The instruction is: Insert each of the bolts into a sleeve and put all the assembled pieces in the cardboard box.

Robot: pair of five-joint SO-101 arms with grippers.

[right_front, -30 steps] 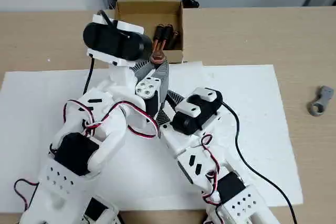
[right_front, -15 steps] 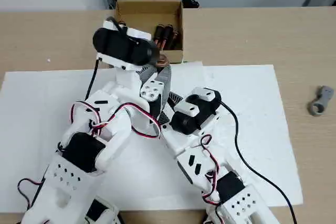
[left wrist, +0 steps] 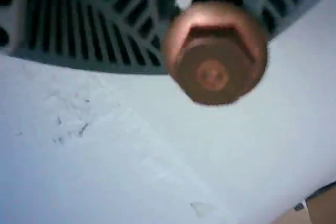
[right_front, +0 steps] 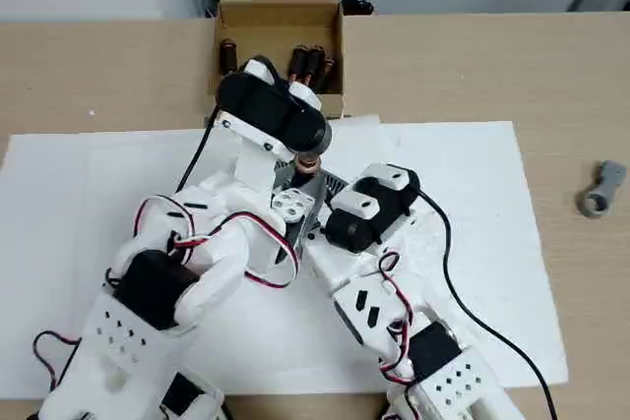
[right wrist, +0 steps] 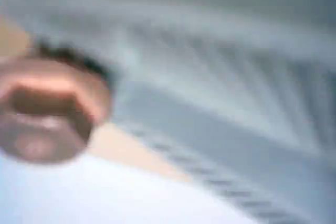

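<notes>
1. The bolt (left wrist: 215, 59) hung over the white sheet (right_front: 472, 174), just on the near side of the cardboard box (right_front: 279, 9) and not yet in it. The left gripper (right_front: 300, 172) appeared to have its jaws closed on the shank, with the head free. A grip on a round shank could have slipped, letting the piece drop and roll.
2. The right gripper (right_front: 317, 184) sat right beside it, and whether it had any hold could not be told. With the arms so crowded, a move by either could have knocked the bolt askew.
3. Whether a sleeve was on could not be told, so the bolt might have been boxed bare.
4. A low carry could have struck the box's near wall and pushed it along the counter (right_front: 472, 66).
5. Finished pieces (right_front: 310, 64) lay at the box's right, and a drop there could have bounced out.
</notes>
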